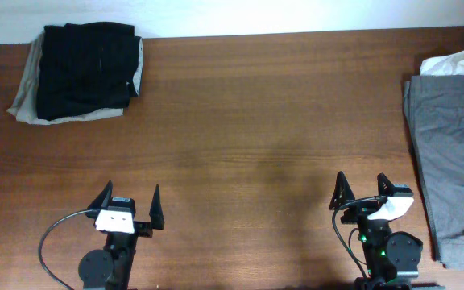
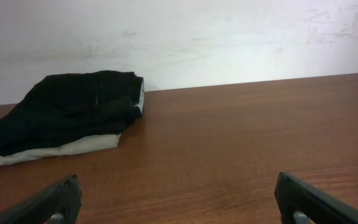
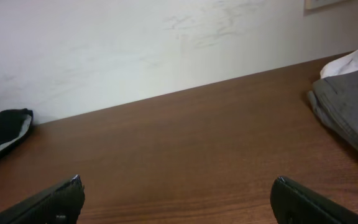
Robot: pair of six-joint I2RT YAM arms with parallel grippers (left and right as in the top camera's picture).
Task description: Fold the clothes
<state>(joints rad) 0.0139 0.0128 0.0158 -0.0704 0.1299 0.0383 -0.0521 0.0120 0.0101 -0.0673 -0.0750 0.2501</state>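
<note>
Overhead view: the brown wooden worktop (image 1: 240, 121) carries two lots of clothes, well apart. At the far left corner a black garment (image 1: 87, 71) lies folded on a beige garment (image 1: 24, 101), whose edges show at its left and right sides. At the right edge the grey shorts (image 1: 453, 161) lie flat, partly out of frame, with a white garment (image 1: 453, 63) showing at their far end. The left end effector (image 1: 133, 189) and the right end effector (image 1: 362, 179) sit at the near edge, each spread wide, gripping nothing and apart from all fabric. Left wrist view: the two fingers (image 2: 48, 202) stand far apart at the bottom corners; the black garment on the beige one lies ahead to the left, before a pale wall (image 2: 197, 37). Right wrist view: the fingers are likewise spread above the wood; the grey shorts show at the right edge with the white garment behind them, and a corner of the black garment lies at far left
</note>
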